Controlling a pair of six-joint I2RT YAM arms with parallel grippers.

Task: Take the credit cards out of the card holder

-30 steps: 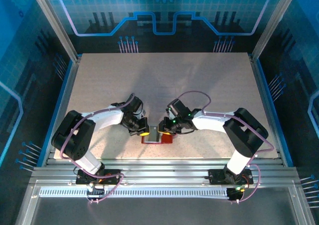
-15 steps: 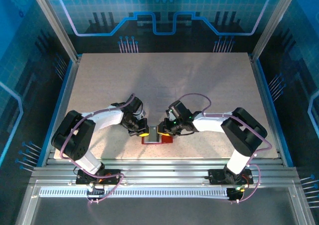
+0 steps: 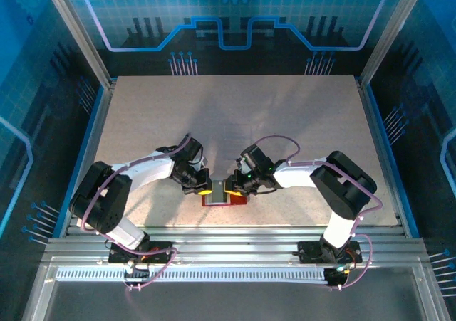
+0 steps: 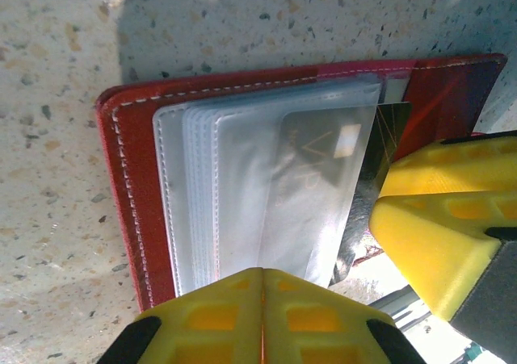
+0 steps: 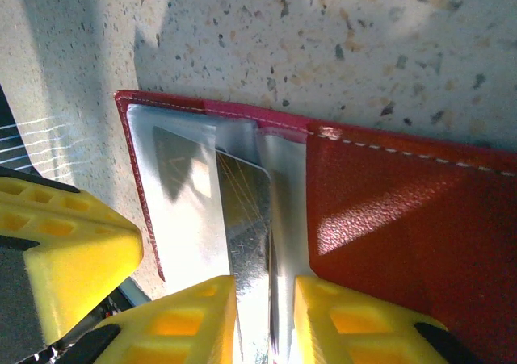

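Observation:
The dark-red card holder (image 3: 239,201) lies open near the table's front edge. In the left wrist view its red border (image 4: 129,178) frames pale translucent pockets (image 4: 242,186), and a dark credit card (image 4: 391,134) sticks partly out of a pocket on the right. My left gripper (image 4: 262,279) is shut, its tips pressed on the pockets' near edge. My right gripper (image 5: 265,299) stands with its jaws a narrow gap apart over the shiny card (image 5: 242,211) and a pocket edge. Whether it pinches anything is unclear. In the top view both grippers (image 3: 206,190) (image 3: 231,187) meet over the holder.
The speckled tabletop (image 3: 235,114) stretches away behind the holder. Metal rails (image 3: 228,239) run along the near edge just below it. Blue panel walls stand on both sides. In each wrist view the other arm's yellow finger (image 4: 440,235) (image 5: 56,247) sits very close.
Both arms' elbows have shifted slightly left. Both grippers stay on the holder and their jaws have not visibly changed.

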